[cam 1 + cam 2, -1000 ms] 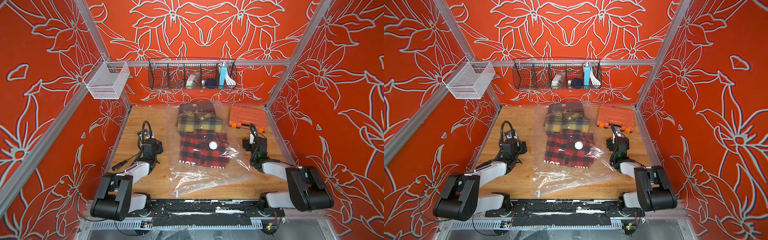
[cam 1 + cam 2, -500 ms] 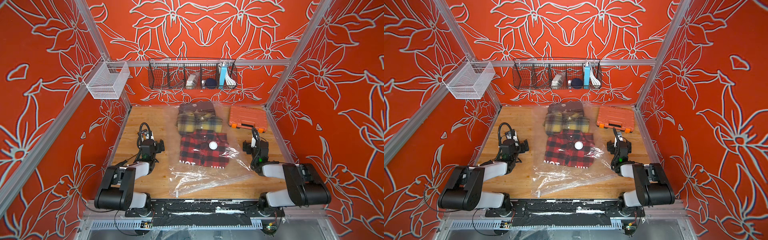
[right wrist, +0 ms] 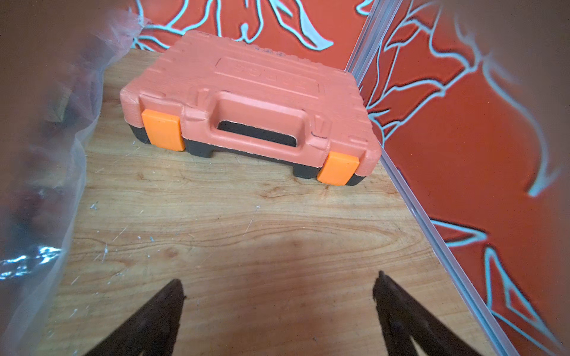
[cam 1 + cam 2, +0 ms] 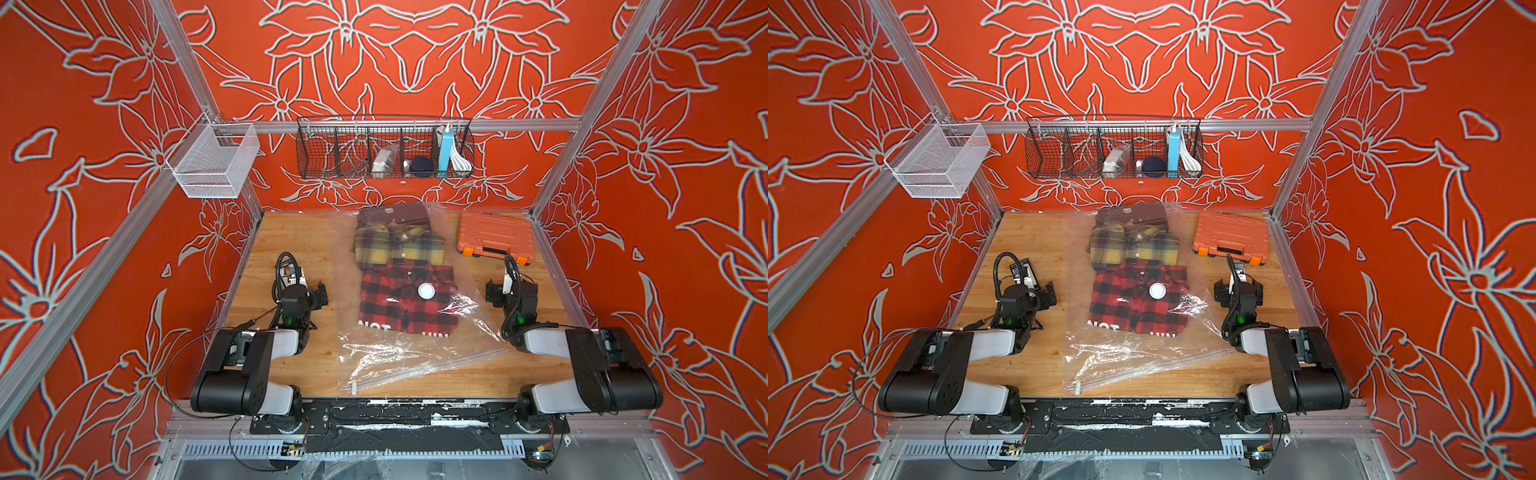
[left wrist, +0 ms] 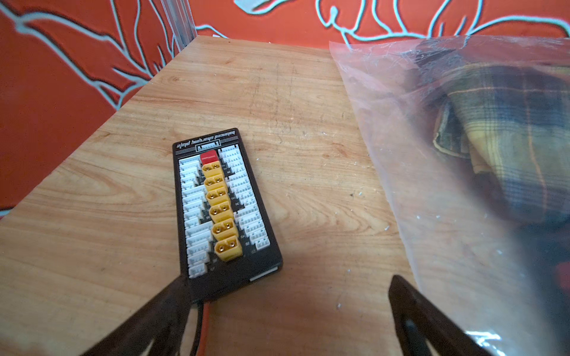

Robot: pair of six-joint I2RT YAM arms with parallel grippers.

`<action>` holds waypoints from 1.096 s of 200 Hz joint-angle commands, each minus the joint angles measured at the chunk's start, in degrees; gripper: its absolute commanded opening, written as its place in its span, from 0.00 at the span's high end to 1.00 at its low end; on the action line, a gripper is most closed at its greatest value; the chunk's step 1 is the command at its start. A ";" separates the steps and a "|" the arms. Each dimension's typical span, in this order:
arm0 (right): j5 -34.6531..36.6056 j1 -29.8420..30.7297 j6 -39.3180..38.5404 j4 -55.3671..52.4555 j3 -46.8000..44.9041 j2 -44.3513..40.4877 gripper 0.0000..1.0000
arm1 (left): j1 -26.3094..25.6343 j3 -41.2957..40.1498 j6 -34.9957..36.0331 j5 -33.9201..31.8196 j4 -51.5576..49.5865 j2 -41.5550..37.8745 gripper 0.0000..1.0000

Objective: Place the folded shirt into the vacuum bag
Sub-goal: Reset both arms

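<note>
Crouching folded, flanking vacuum bag (image 4: pixel 415 357), left gripper (image 5: pixel 287 285), right gripper (image 3: pixel 277 283) agape, empty

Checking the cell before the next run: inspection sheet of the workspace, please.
Surface: wooden table, lightly scratched.
Job's things: vacuum bag lies mid-table; red plaid shirt and yellow plaid shirt under its film, apparently inside.
Clutter: orange case; charging board.
Claws: left claw and right claw open, empty, flanking the bag.
Cables: red lead leaves the board toward the left claw.
Surroundings: black wire basket and white mesh basket on rails.
</note>
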 commanded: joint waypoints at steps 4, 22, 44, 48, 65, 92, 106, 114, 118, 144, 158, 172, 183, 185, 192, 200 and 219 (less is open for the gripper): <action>0.28 -0.31 0.51 -0.15 0.65 -0.40 0.02 | 0.16 -0.14 -0.27 0.08 1.94 -0.56 0.01; 0.23 -0.31 0.52 -0.04 0.65 -0.33 0.02 | 0.16 -0.12 -0.27 0.09 1.92 -0.50 0.01; 0.19 -0.38 0.46 0.02 0.65 -0.37 0.02 | 0.16 -0.10 -0.27 0.10 1.94 -0.51 0.01; 0.19 -0.40 0.47 0.02 0.65 -0.33 0.02 | 0.16 -0.09 -0.27 0.03 1.94 -0.47 0.01; 0.10 -0.45 0.49 -0.07 0.74 -0.33 0.02 | 0.15 -0.02 -0.18 0.02 1.94 -0.42 0.01; -0.69 -0.79 0.60 -0.56 0.99 -0.24 0.02 | 0.09 0.17 -0.18 -0.14 1.69 -0.22 0.01; -1.75 -1.32 0.72 -1.02 1.24 -0.31 0.02 | 0.08 0.24 -0.18 -0.16 1.68 -0.20 0.01; -2.22 -1.53 0.84 -1.21 1.33 -0.38 0.02 | 0.11 0.17 -0.18 -0.16 1.67 -0.24 0.01; -2.40 -1.67 0.85 -1.26 1.35 -0.34 0.02 | 0.06 0.17 -0.18 -0.12 1.69 -0.19 0.01; -2.71 -1.81 0.87 -1.37 1.35 -0.30 0.02 | 0.05 -0.10 -0.19 0.02 2.02 -0.49 0.01; -2.73 -1.81 0.83 -1.30 1.35 -0.33 0.02 | 0.09 -0.11 -0.21 0.02 2.01 -0.47 0.01; -2.82 -1.82 0.83 -1.30 1.35 -0.35 0.02 | 0.10 -0.10 -0.23 0.02 1.94 -0.50 0.01; -2.80 -1.81 0.82 -1.29 1.33 -0.33 0.02 | 0.08 -0.10 -0.18 0.02 1.98 -0.46 0.01; -2.80 -1.83 0.82 -1.30 1.35 -0.35 0.02 | 0.05 -0.10 -0.18 0.02 1.95 -0.49 0.01; -2.80 -1.86 0.86 -1.34 1.35 -0.33 0.02 | 0.06 -0.10 -0.18 0.02 2.02 -0.49 0.01; -2.80 -1.84 0.85 -1.30 1.35 -0.35 0.02 | 0.04 -0.10 -0.18 0.02 1.98 -0.50 0.01; -2.89 -1.95 0.83 -1.30 1.33 -0.44 0.02 | 0.11 -0.10 -0.18 0.01 2.02 -0.46 0.01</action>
